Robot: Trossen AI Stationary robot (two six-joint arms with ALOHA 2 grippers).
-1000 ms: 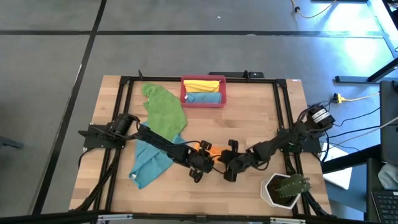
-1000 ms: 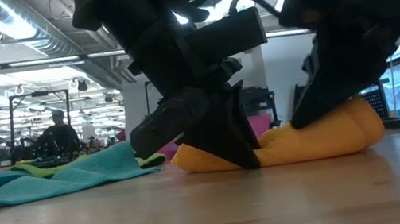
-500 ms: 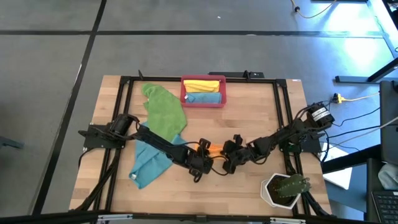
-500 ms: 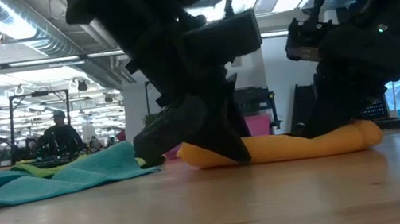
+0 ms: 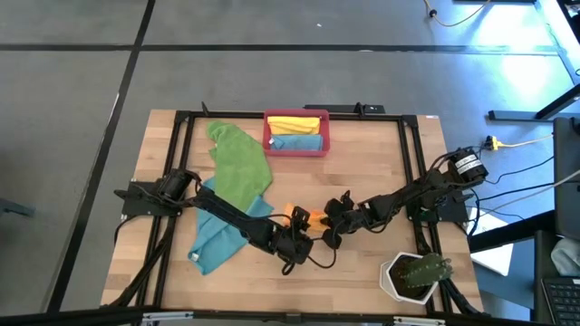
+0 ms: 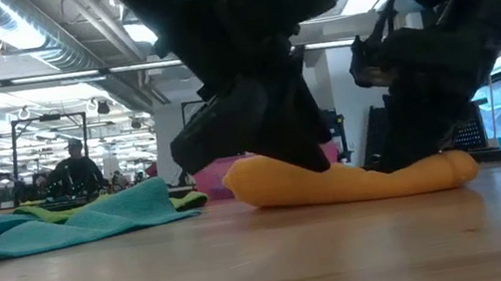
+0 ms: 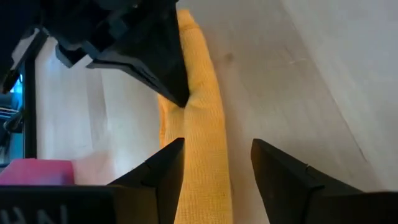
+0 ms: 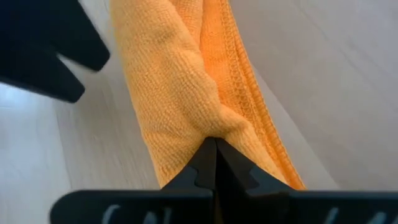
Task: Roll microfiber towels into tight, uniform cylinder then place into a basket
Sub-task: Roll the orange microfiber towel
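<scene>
Right gripper [image 8: 216, 163] pinched shut on orange towel [image 8: 180, 81], left gripper [image 7: 217, 165] spread open astride it, legible letters "HN" on the left gripper.

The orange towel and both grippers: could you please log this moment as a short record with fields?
orange towel: rolled, lying on the table near its middle
right gripper: shut, pinching one end of the roll
left gripper: open, fingers astride the roll's other end, not clamped
basket: at the table's far edge, already holding a yellow roll and a blue roll
green towel: loose, spread beside the basket
teal towel: loose, under the left arm
plant pot: near the right arm's side
</scene>
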